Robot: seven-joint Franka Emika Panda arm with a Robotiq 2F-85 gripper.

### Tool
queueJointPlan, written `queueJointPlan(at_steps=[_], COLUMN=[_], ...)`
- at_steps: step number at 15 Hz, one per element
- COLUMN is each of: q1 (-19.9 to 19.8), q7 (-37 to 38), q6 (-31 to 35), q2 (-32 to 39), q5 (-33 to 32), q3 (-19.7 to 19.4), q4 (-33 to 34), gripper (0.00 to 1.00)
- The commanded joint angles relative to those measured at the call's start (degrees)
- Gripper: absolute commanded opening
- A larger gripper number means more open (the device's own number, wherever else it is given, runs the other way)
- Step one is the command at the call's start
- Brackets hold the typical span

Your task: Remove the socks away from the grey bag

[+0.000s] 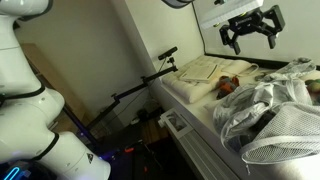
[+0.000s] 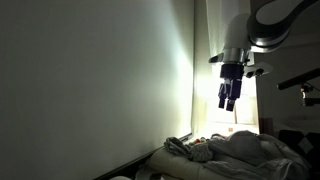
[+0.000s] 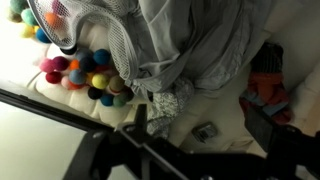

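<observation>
STATE: my end effector (image 1: 251, 40) hangs empty at upper right, jaws wide | TARGET: socks (image 1: 229, 86) lie centre-right, just beside grey bag (image 1: 275, 105) | REASON: height likely allows an unobstructed descent onto the socks.

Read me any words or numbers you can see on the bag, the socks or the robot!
There are none that can be read in any view.
Grey bag: no writing shows.
Socks: no writing shows.
Gripper: no label can be made out, it is too small and dark.
Small grey thing beside the bag: too blurred to tell if it has letters.
</observation>
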Motion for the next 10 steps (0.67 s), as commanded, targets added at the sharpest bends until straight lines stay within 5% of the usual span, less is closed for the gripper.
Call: queueJointPlan(at_steps=[1,10], q1=[-0.9,-1.2], q7=[-0.1,0.6], q6=[-4.2,-2.0], q2=[3.5,4.2], q5=[-0.4,-1.1], q3=[-0.7,-1.2], q4=[5.8,6.7], gripper=[1.0,1.0])
